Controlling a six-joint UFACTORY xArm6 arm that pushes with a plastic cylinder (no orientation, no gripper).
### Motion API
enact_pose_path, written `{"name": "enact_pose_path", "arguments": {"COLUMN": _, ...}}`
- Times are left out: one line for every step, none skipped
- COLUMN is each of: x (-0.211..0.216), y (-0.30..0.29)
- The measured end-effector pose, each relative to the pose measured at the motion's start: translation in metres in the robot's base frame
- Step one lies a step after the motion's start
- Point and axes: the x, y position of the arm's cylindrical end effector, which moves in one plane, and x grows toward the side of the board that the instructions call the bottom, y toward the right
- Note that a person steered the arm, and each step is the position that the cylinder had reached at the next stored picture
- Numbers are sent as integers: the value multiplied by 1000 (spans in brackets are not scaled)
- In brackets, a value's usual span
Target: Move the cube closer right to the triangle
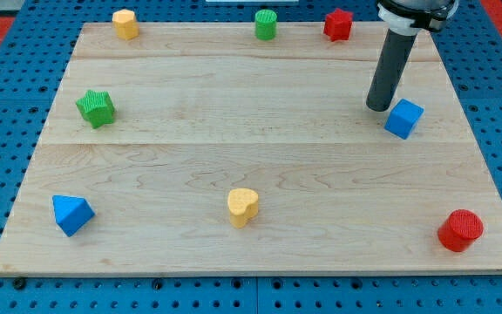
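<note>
Your rod has no claw, so no open or closed state to report; my tip [378, 107] sits just left of the blue cube [403, 119], about touching. Blue triangle [71, 215] is well apart, at the wooden surface [234, 157] bottom-left corner. Yellow heart [243, 208] bottom centre.

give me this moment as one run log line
task: blue cube to blue triangle | my tip: just left of blue cube, contact unclear | blue triangle: bottom left, far off | step: not done
</note>
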Motion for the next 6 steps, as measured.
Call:
{"name": "enact_pose_path", "arguments": {"x": 0, "y": 0}}
{"name": "enact_pose_path", "arguments": {"x": 0, "y": 0}}
{"name": "enact_pose_path", "arguments": {"x": -3, "y": -1}}
{"name": "enact_pose_path", "arguments": {"x": 0, "y": -1}}
{"name": "enact_pose_path", "arguments": {"x": 1, "y": 2}}
{"name": "enact_pose_path", "arguments": {"x": 2, "y": 9}}
